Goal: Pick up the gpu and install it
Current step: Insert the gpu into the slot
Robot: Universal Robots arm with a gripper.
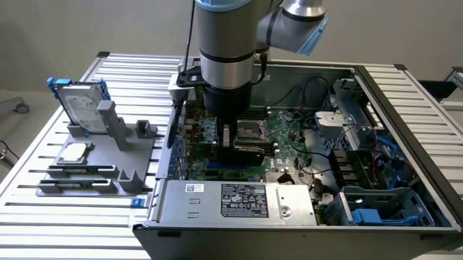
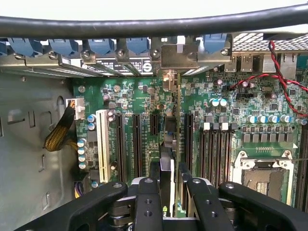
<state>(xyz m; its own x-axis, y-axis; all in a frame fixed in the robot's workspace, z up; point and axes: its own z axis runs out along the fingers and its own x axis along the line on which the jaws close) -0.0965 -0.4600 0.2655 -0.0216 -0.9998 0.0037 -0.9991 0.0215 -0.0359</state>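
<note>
While my arm reaches down into the open computer case [image 1: 405, 122], my gripper [image 2: 171, 199] is clamped on the gpu [image 2: 167, 142], one finger against each face. The card stands on edge over the motherboard [image 2: 130, 91], between the long black slots [image 2: 137, 144]. Its silver bracket [image 2: 171, 60] is at the case's rear wall. The hard drive [image 1: 76, 105] stands on the grey rack [image 1: 94, 162], outside the case at the exterior view's left.

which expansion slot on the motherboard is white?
The long slot nearest the yellow-sleeved cable, with blue-topped capacitors alongside; the other slots are black.
</note>
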